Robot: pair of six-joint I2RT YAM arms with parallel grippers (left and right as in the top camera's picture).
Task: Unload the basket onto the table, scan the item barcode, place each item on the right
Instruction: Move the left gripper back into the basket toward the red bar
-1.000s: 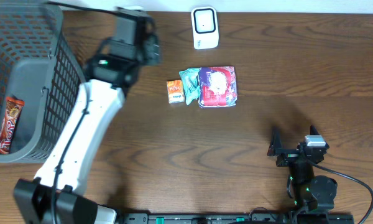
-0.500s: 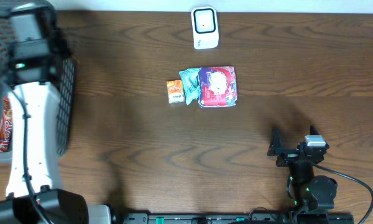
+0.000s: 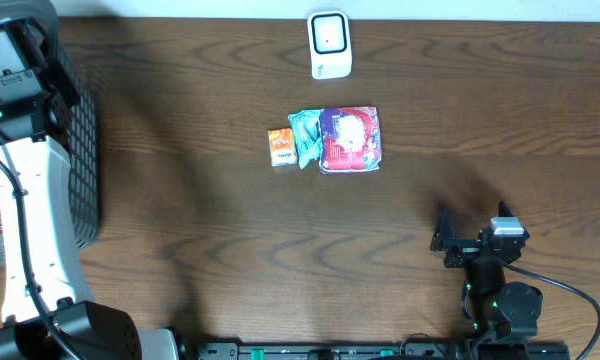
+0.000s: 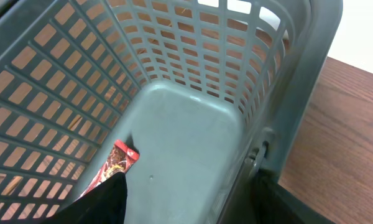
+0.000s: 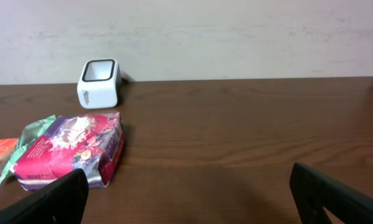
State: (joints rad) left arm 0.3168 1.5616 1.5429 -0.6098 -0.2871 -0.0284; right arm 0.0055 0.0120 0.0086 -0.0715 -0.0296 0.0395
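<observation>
Left fingers stand apart, empty, above a grey slatted plastic basket. A glossy red patterned snack wrapper lies just beyond one. Right fingers gape, empty.

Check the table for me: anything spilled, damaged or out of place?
Nothing stands out. The scanner stands at the far edge, the green packet lies against the purple bag, and one snack bar lies in the basket.

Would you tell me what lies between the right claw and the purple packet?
Nothing: only bare brown tabletop separates the right claw from the purple packet, as the overhead view shows.
</observation>
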